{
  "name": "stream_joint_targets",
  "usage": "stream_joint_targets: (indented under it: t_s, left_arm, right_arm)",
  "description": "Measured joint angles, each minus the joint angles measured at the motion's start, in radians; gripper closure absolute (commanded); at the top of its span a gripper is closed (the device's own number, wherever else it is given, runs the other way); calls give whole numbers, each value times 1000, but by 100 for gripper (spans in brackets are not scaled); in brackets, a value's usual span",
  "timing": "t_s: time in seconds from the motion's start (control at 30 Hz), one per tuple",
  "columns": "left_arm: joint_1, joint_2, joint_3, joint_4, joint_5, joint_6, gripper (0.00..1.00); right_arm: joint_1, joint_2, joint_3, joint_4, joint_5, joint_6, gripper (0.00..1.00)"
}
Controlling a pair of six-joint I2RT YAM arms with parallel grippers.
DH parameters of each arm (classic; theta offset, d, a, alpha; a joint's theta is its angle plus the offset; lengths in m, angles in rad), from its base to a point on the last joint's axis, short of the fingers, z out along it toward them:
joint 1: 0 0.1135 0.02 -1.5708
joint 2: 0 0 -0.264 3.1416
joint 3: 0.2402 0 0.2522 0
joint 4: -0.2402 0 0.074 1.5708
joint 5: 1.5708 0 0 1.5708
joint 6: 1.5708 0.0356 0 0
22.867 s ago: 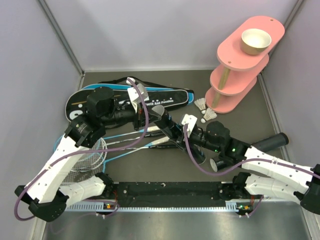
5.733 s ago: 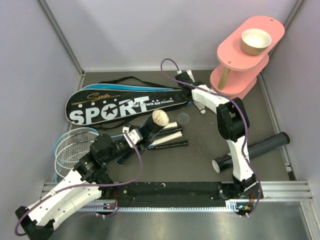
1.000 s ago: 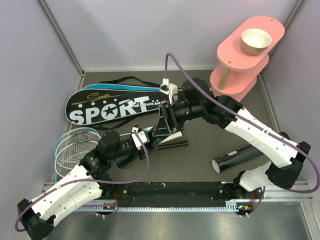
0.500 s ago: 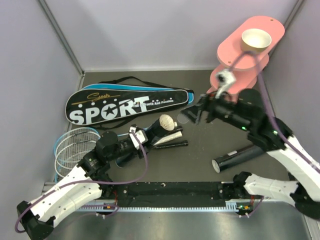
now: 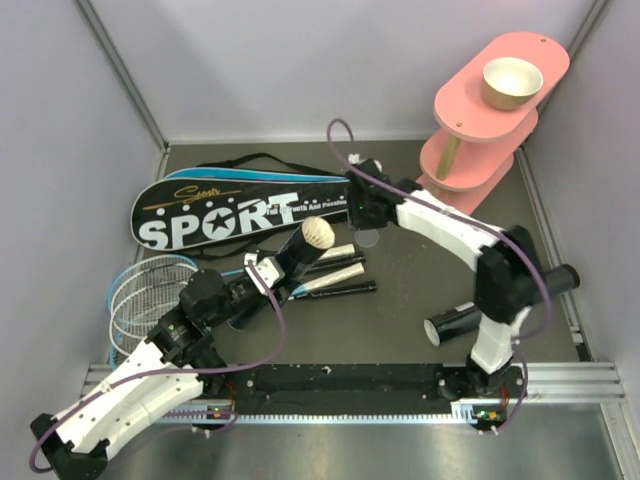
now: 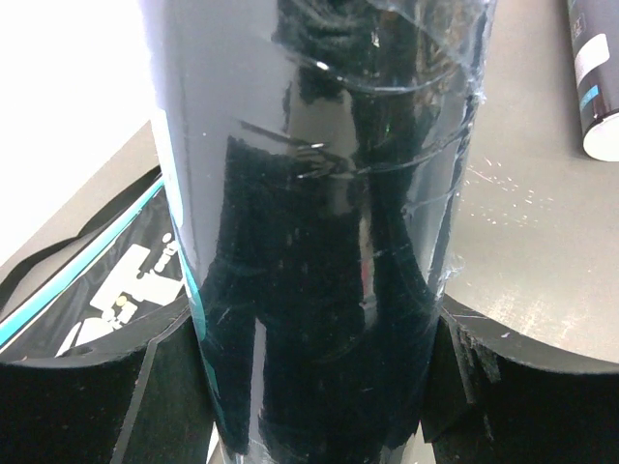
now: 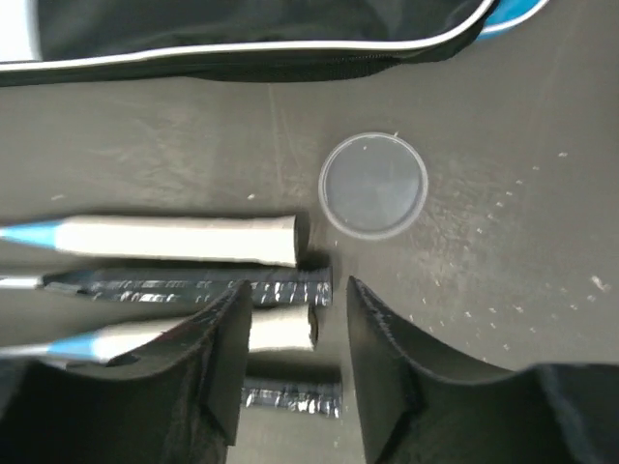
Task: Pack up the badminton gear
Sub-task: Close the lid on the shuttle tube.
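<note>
My left gripper (image 5: 268, 272) is shut on a black tube (image 6: 319, 222) and holds it tilted up over the racket handles (image 5: 338, 272). A white shuttlecock (image 5: 318, 235) sits in the tube's open mouth. My right gripper (image 5: 362, 220) hovers near the tip of the black SPORT bag (image 5: 250, 205), open with nothing between its fingers (image 7: 228, 360). Just beyond them a clear round lid (image 7: 373, 185) lies flat on the table. A second black tube (image 5: 500, 300) lies at the right. The racket heads (image 5: 148, 292) rest at the left.
A pink three-tier stand (image 5: 480, 130) stands in the back right corner with a tan bowl (image 5: 512, 82) on its top tier. Grey walls close the table on three sides. The bag's black strap (image 5: 245, 160) loops behind the bag.
My right arm pulled back toward the pink stand, then swung left again and now hangs over the clear lid with narrower jaws. The left arm came down and took hold of the tube.
</note>
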Motion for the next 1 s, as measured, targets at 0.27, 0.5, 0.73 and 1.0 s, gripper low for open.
stream_joint_targets:
  t_s: [0.27, 0.5, 0.73, 1.0]
  left_arm:
    - [0, -4, -1, 8, -12, 2, 95]
    - [0, -4, -1, 10, -11, 2, 95]
    - [0, -4, -1, 10, -10, 2, 95]
    - [0, -4, -1, 10, -10, 2, 95]
  right_arm:
    - [-31, 349, 187, -31, -40, -13, 72]
    - [-57, 401, 232, -24, -47, -8, 75]
    - [-57, 402, 230, -25, -56, 8, 75]
    - [-57, 457, 217, -35, -65, 23, 79]
